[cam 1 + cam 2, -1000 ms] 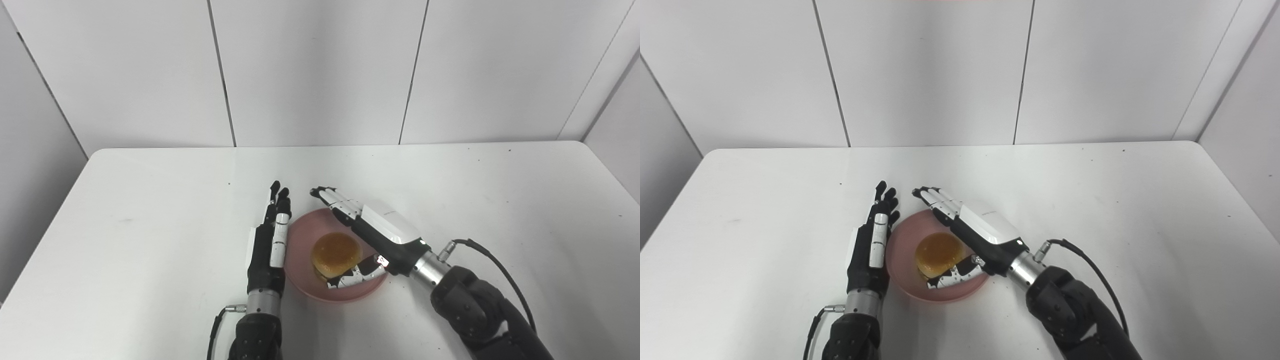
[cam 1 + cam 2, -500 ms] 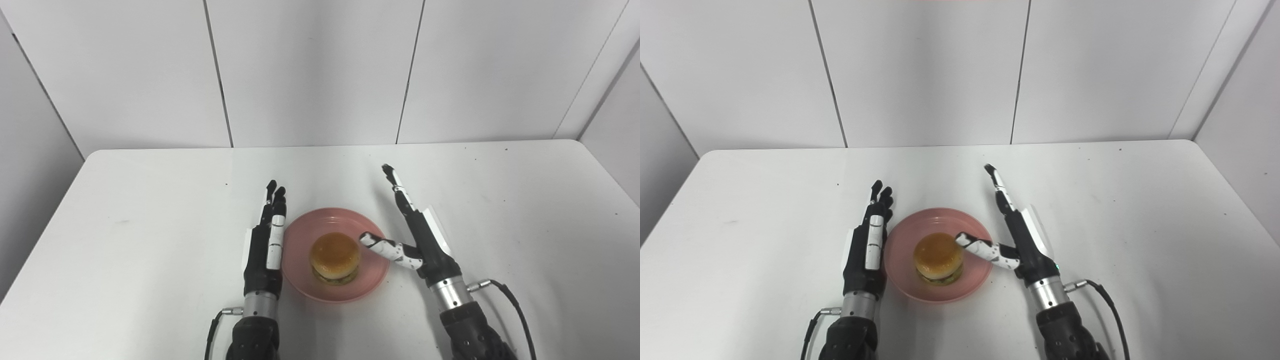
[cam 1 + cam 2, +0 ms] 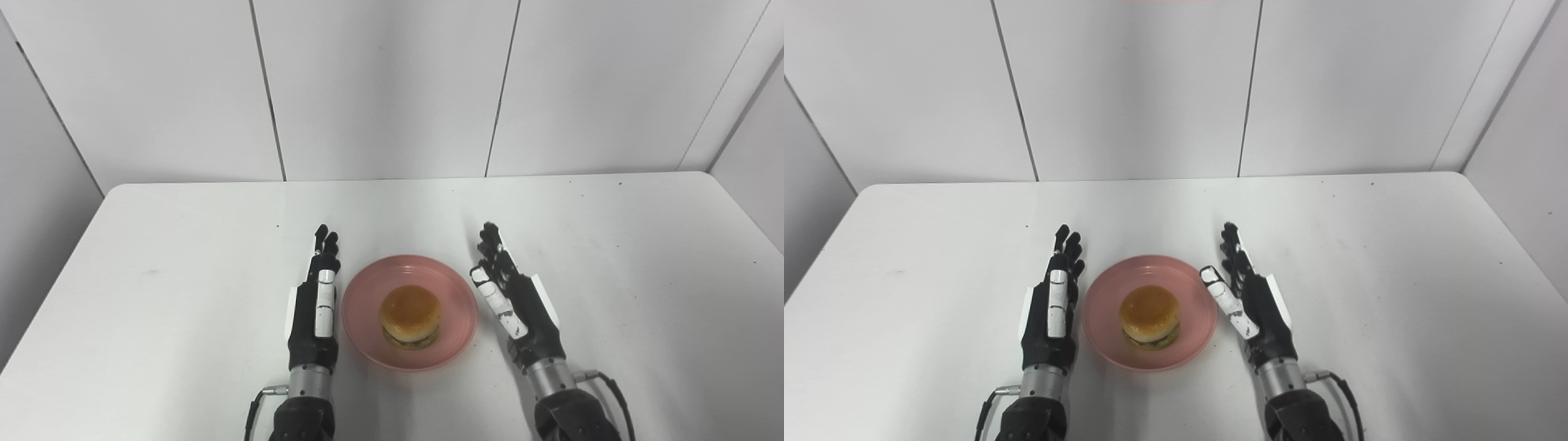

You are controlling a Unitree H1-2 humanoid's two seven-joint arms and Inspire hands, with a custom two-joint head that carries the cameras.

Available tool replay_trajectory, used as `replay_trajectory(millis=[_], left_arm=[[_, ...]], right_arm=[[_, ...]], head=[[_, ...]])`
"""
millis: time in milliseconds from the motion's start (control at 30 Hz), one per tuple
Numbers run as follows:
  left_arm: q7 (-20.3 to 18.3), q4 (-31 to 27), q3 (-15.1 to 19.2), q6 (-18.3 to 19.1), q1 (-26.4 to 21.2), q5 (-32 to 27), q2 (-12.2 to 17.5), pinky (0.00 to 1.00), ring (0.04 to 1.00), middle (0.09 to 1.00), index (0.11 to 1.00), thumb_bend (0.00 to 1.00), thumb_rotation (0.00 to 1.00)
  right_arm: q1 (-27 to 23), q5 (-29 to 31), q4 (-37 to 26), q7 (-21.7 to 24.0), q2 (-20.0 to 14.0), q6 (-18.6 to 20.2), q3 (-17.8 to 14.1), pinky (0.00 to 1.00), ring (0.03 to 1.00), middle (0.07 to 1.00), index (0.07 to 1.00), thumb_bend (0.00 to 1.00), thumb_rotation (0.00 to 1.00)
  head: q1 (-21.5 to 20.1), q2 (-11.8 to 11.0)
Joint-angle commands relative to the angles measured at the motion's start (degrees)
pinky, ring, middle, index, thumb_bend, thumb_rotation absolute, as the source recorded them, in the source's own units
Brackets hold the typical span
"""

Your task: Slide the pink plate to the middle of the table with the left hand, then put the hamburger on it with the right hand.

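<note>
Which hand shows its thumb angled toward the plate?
The right hand: its white thumb slants toward the pink plate. The left hand lies straight alongside it.

White table (image 3: pixel 184 245) against white panelled walls (image 3: pixel 380 86)

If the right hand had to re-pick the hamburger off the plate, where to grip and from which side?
Grip the hamburger across its bun sides, coming from the right, where the open right hand waits. It sits upright mid pink plate, its domed top too smooth to hold, and the low rim likely leaves the sides reachable.
</note>
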Motion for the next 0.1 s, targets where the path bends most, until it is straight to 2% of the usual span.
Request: replay_trajectory(millis=[0, 67], left_arm=[[-1.58, 1.38, 0.62, -0.34, 2.45, -0.42, 0.58, 1.00, 0.997, 0.985, 0.979, 0.69, 1.00], [-2.20, 1.23, 0.61, 0.33, 2.53, -0.83, 0.84, 1.00, 0.999, 0.986, 0.983, 0.68, 1.00]], right_arm=[[-0.92, 1.31, -3.16, -0.43, 1.29, 1.44, -0.40, 1.00, 1.000, 1.000, 1.000, 0.59, 0.80], [-0.52, 1.77, -3.99, -0.59, 1.70, 2.78, -0.52, 1.00, 1.000, 1.000, 1.000, 0.59, 0.83]], head=[[-0.04, -0.09], [-0.38, 0.02]])
